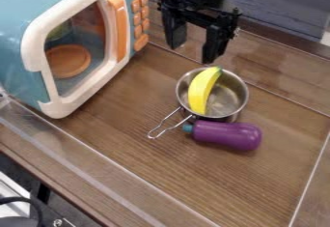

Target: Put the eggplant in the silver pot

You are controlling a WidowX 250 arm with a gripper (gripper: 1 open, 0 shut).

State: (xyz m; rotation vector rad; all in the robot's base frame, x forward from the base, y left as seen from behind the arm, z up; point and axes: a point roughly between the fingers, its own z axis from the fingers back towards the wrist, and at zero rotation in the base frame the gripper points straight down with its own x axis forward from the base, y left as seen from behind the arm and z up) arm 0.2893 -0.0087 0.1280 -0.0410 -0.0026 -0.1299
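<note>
The eggplant (227,134) is lying on its side on the wooden counter (116,163), just in front of the silver pot (214,93) and close against its near rim, beside the pot's wire handle (165,127). Its long axis is running roughly left to right across the view, slightly slanted, with the green stem cap at the left end, pointing toward the handle. A yellow banana-shaped toy (204,88) is already sitting in the pot, leaning on its rim. The tool (192,40) is hanging well behind the pot, near the toy microwave (65,42), pointing down with its fingers spread wide and nothing between them. So the eggplant is lying toward the camera from the tool, on the pot's far side from it; the reach probably has to pass over the pot, and the fingers would likely need to straddle the eggplant's short width.
</note>
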